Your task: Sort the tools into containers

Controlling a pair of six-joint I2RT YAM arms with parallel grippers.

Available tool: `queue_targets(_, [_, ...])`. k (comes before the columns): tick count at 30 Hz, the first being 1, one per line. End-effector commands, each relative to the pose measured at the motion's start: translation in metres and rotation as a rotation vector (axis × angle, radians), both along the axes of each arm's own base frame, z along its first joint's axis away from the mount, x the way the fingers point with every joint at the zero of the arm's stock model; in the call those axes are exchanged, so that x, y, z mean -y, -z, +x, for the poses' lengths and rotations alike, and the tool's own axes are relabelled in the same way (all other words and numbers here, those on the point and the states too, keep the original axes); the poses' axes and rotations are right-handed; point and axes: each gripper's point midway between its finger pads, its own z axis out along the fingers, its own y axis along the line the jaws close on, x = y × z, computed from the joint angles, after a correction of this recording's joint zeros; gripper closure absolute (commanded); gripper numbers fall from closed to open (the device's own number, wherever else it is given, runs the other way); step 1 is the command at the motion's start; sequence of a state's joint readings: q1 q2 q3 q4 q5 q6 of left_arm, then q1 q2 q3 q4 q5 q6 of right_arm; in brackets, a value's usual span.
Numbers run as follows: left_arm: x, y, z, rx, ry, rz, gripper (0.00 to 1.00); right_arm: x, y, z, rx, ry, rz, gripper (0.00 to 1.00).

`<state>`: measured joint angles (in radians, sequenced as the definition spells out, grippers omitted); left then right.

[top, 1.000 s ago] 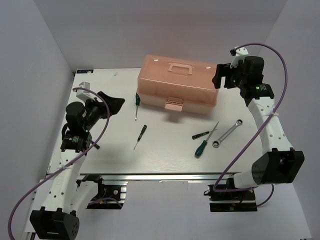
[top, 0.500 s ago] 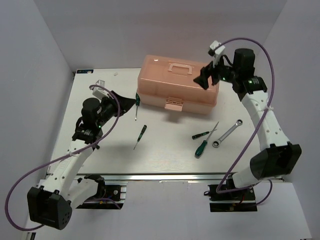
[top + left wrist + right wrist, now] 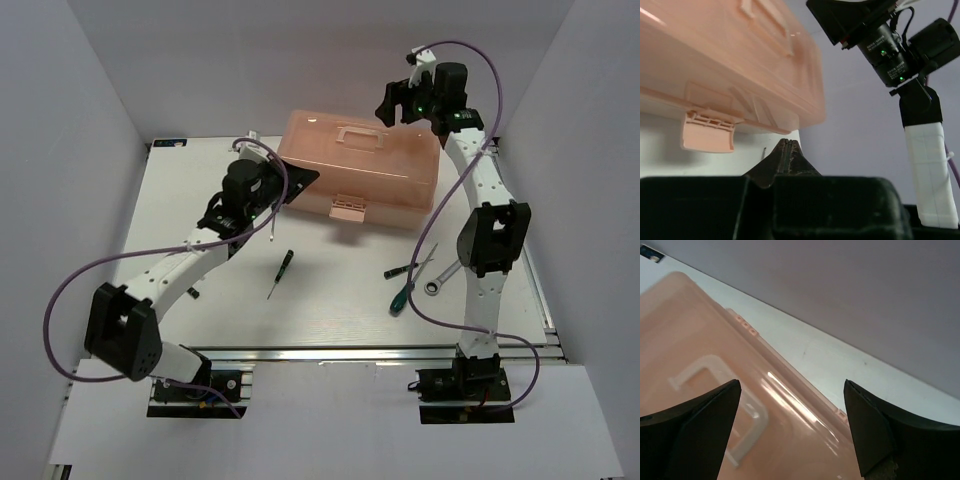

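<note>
The salmon-pink toolbox (image 3: 355,170) stands shut at the back of the table, so its containers are hidden under the lid. My left gripper (image 3: 306,180) is shut on nothing, its tips (image 3: 786,141) high by the box's front left, left of the latch (image 3: 707,131). My right gripper (image 3: 393,100) hangs open above the box's rear, over the lid (image 3: 700,405) beside the handle (image 3: 747,405). The tools lie on the table: one screwdriver (image 3: 285,265) in front, another's shaft (image 3: 272,235) shows by my left arm, two more (image 3: 402,288) and the wrench (image 3: 443,279) are at the right.
The right arm's forearm (image 3: 488,240) stands over the wrench's far end. White walls close in the table (image 3: 200,310) at the back and both sides. The right wrist's camera (image 3: 885,45) shows beyond the box in the left wrist view.
The left arm swung from the table's left side to the toolbox front and its gripper shut. The right arm moved left and back, from beside the box to above its rear.
</note>
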<state>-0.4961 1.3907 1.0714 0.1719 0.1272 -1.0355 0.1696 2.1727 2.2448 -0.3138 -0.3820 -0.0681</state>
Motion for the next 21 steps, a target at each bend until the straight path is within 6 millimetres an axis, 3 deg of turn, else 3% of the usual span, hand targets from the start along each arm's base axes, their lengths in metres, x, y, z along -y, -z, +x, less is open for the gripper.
queue_targets(1, [0.005,0.009,0.021,-0.081,-0.088,-0.036,1.0,0.04,-0.025,0.023,0.07,0.11,0.055,0.12])
queue_targets(6, [0.015,0.027,0.042,-0.114,-0.128,-0.021,1.0,0.073,0.004,0.028,-0.02,0.119,0.112,0.17])
queue_targets(9, [0.025,0.048,0.053,-0.147,-0.114,0.014,1.0,0.064,0.026,0.015,-0.115,0.024,0.17,0.26])
queue_targets(11, [0.029,0.054,0.06,-0.152,-0.113,0.04,1.0,0.054,0.04,0.001,-0.172,-0.048,0.183,0.32])
queue_targets(15, [0.037,0.086,0.08,-0.176,-0.126,0.099,1.0,0.042,0.07,-0.034,-0.303,-0.156,0.187,0.38])
queue_targets(16, [0.039,0.082,0.085,-0.164,-0.128,0.103,1.0,0.039,0.07,-0.043,-0.321,-0.183,0.192,0.39])
queue_targets(18, [0.042,0.095,0.093,-0.169,-0.127,0.141,1.0,0.038,0.085,-0.058,-0.381,-0.205,0.18,0.41])
queue_targets(21, [0.047,0.088,0.104,-0.143,-0.122,0.16,1.0,0.035,0.095,-0.082,-0.435,-0.255,0.176,0.44])
